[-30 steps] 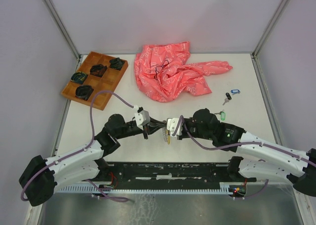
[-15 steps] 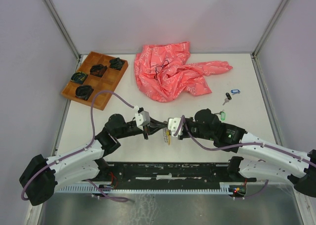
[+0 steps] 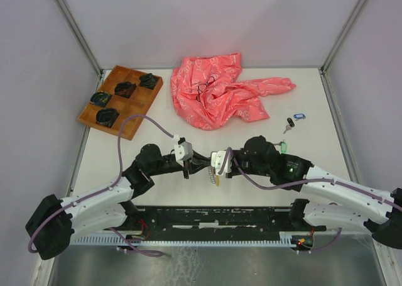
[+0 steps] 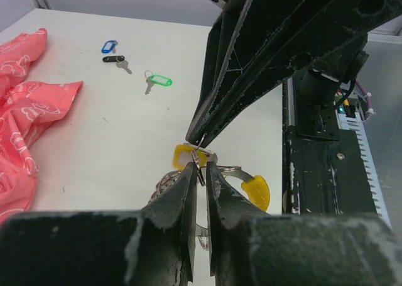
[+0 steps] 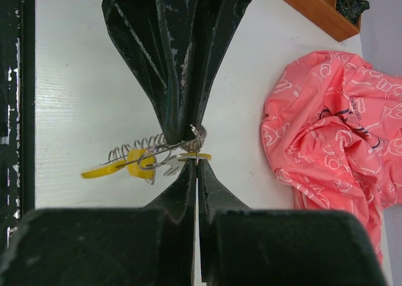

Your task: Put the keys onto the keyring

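The keyring (image 5: 135, 149), a coil-like grey wire ring, hangs between my two grippers well above the table, also seen as the keyring (image 3: 208, 170). Two yellow-tagged keys (image 5: 103, 170) (image 4: 257, 190) hang on it. My right gripper (image 5: 197, 160) is shut on a thin wire of the ring beside a yellow tag (image 5: 195, 155). My left gripper (image 4: 200, 173) meets it tip to tip; its jaws stand narrowly apart with the wire lying in the gap. Loose on the table lie a green key (image 3: 282, 146), a blue key (image 3: 299, 116) and a black key (image 3: 289, 122).
A crumpled pink cloth (image 3: 220, 91) with a thin dark cord on it lies at the back middle. A wooden compartment tray (image 3: 137, 110) holding dark items sits at the back left. The black base rail (image 3: 213, 217) runs along the near edge.
My right jaws have closed fully on the ring wire. My left jaws have eased apart a little. My left gripper has shifted slightly toward the near edge.
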